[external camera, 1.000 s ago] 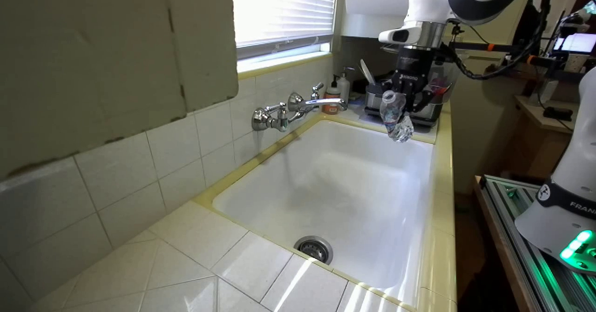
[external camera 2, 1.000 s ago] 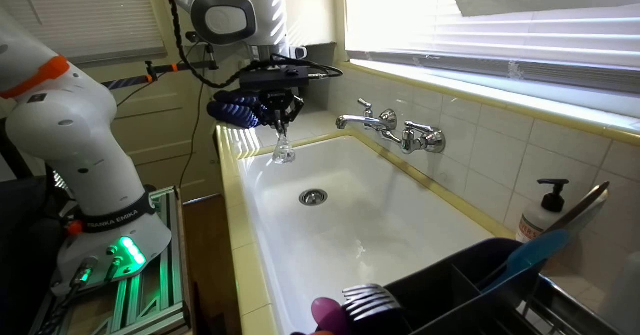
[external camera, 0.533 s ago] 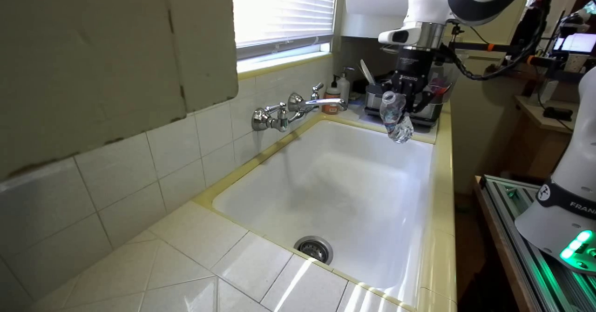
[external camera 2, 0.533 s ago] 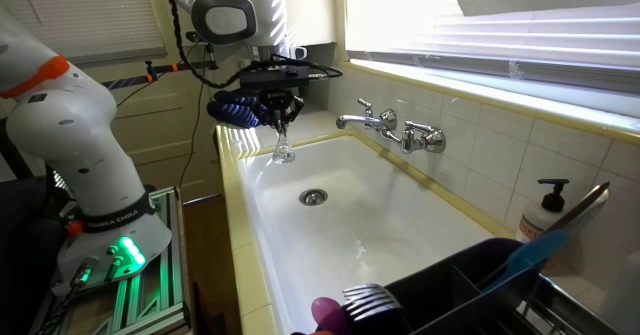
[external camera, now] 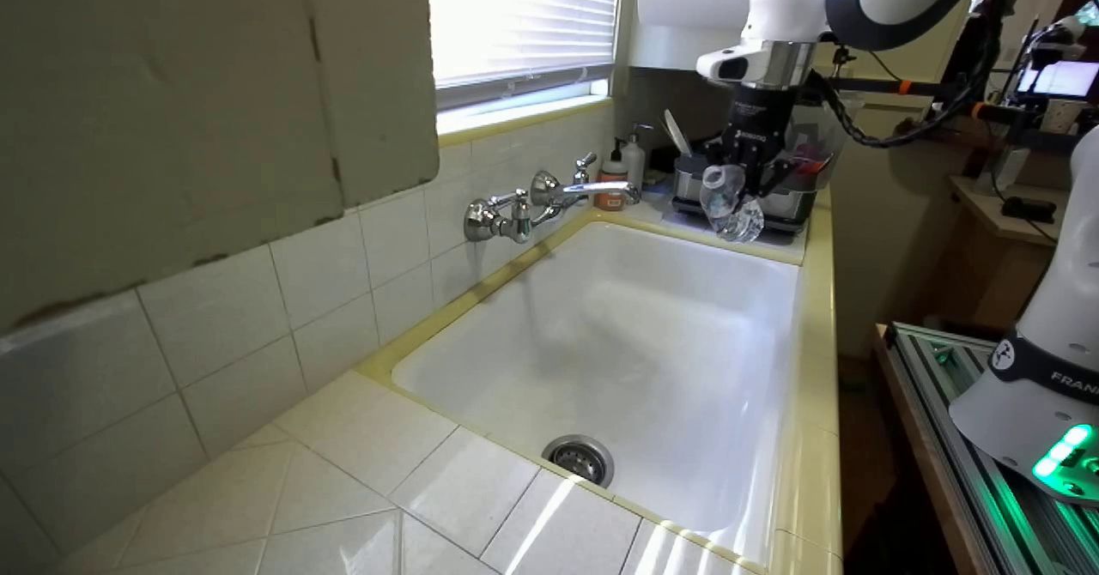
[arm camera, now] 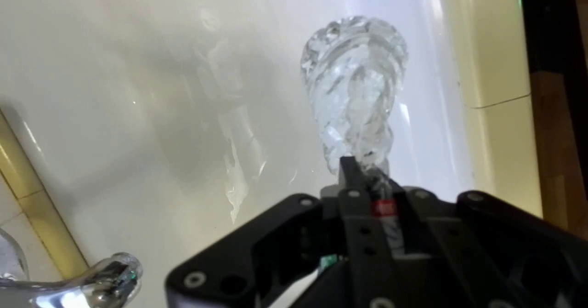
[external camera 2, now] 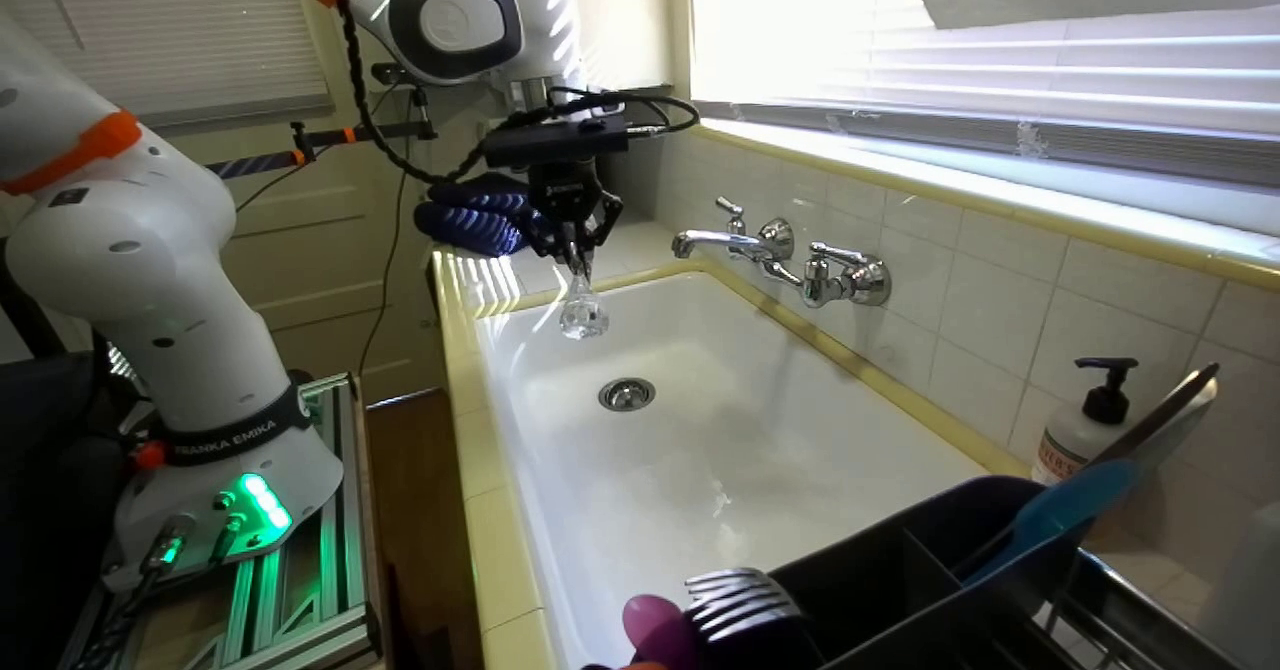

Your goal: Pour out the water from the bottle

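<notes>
The clear plastic bottle (external camera: 740, 221) hangs above the far end of the white sink (external camera: 635, 343) in an exterior view, its neck pointing up and its base lower, tilted. My gripper (external camera: 749, 197) is shut on the bottle's middle, squeezing it narrow. In the wrist view the crumpled base end of the bottle (arm camera: 356, 69) sticks out beyond the gripper (arm camera: 367, 168), and a strip of red and white label shows between the fingers. In an exterior view the bulging base (external camera 2: 583, 317) hangs below the fingers. Any water inside cannot be told from the clear plastic.
A chrome faucet (external camera 2: 730, 242) juts from the tiled wall over the sink. The drain (external camera: 579, 459) lies at one end. A black utensil holder (external camera 2: 900, 570) and soap bottles (external camera: 611, 184) stand at the other end. Shiny streaks (arm camera: 235, 184) mark the sink floor.
Over the last half second the gripper and bottle have shifted slightly, away from the drain end, and tilted a little. The bottle's base sits a bit higher in an exterior view. The grip is unchanged.
</notes>
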